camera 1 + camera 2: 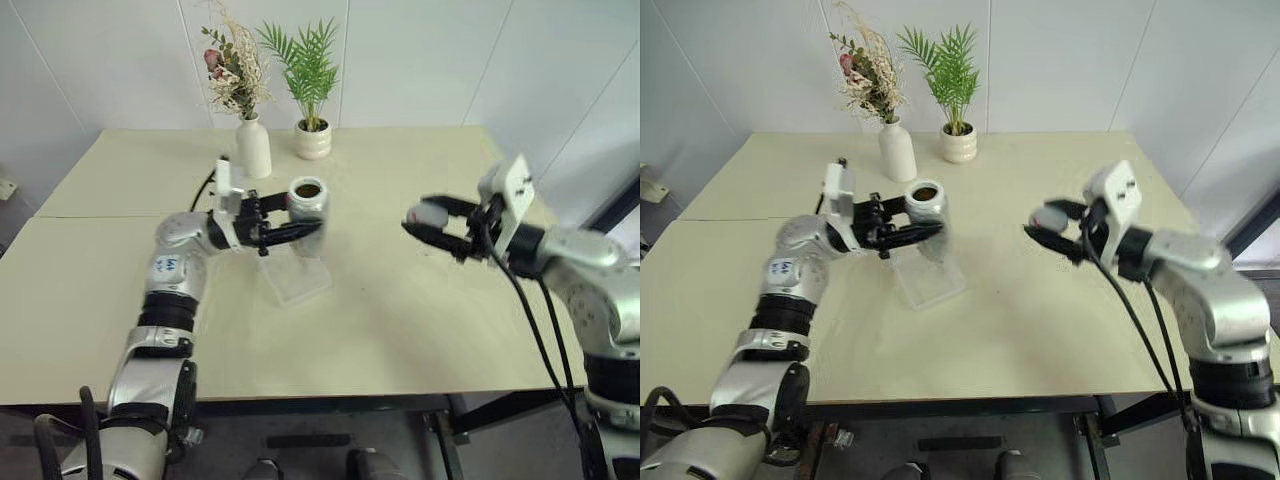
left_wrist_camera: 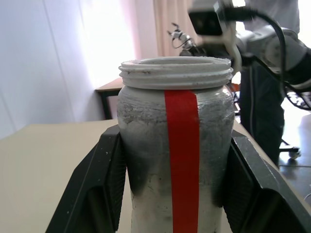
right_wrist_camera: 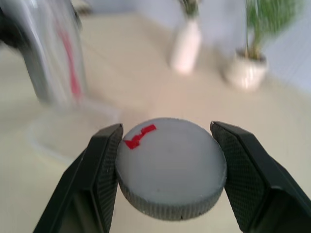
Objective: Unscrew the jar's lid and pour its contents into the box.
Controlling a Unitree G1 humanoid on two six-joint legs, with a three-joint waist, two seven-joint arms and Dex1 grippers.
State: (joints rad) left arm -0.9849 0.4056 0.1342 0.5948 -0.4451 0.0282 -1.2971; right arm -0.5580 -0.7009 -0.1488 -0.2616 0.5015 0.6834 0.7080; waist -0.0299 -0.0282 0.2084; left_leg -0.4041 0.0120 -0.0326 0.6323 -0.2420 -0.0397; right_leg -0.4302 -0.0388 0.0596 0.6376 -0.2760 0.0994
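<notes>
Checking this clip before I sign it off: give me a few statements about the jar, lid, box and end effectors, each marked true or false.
1. The jar is open, its threaded mouth bare. True.
2. The left end effector grips the jar by its sides. True.
3. The lid lies flat on the table. False: the right end effector holds it by its edge, off to the right of the jar.
4. The jar is held above the box. True.
5. The jar is tipped over, mouth down. False: it stands about upright, mouth up.
6. The vase stands in the box. False: it stands on the table behind it, beside the plant pot.
</notes>
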